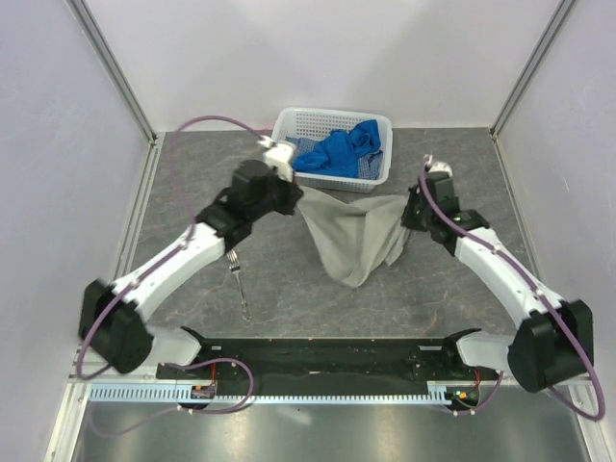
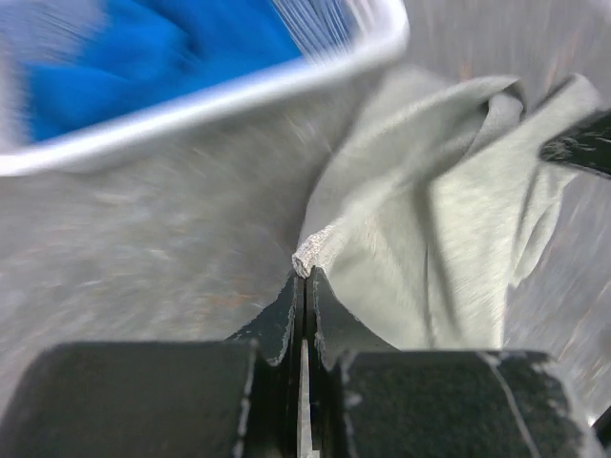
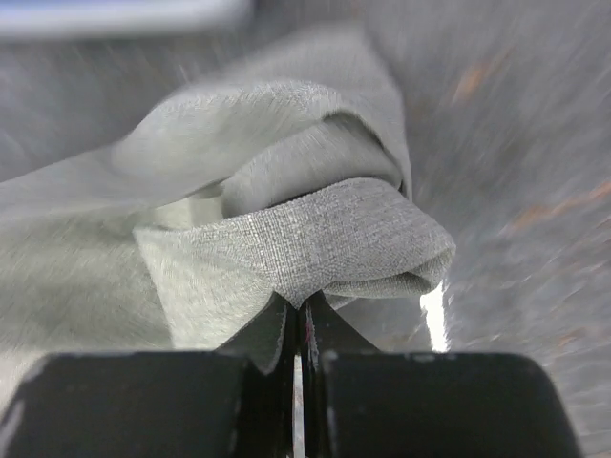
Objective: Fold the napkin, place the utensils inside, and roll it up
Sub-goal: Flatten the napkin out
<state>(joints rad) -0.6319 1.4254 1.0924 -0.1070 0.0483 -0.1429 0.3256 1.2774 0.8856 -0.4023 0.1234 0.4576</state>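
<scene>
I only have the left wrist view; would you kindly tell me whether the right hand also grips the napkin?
Observer: Yes, the right hand is shut on a bunched edge of the napkin.
Operator: Thank you. Where is the fork?
Observer: The fork lies on the table beside the left arm, apart from the napkin.
Operator: And how does the cloth hang?
Observer: It spans from the left hand to the right, sagging to a point towards the near edge.

A lab test cell: white panels (image 1: 318,48), aluminium posts (image 1: 115,72), grey table (image 1: 192,164).
</scene>
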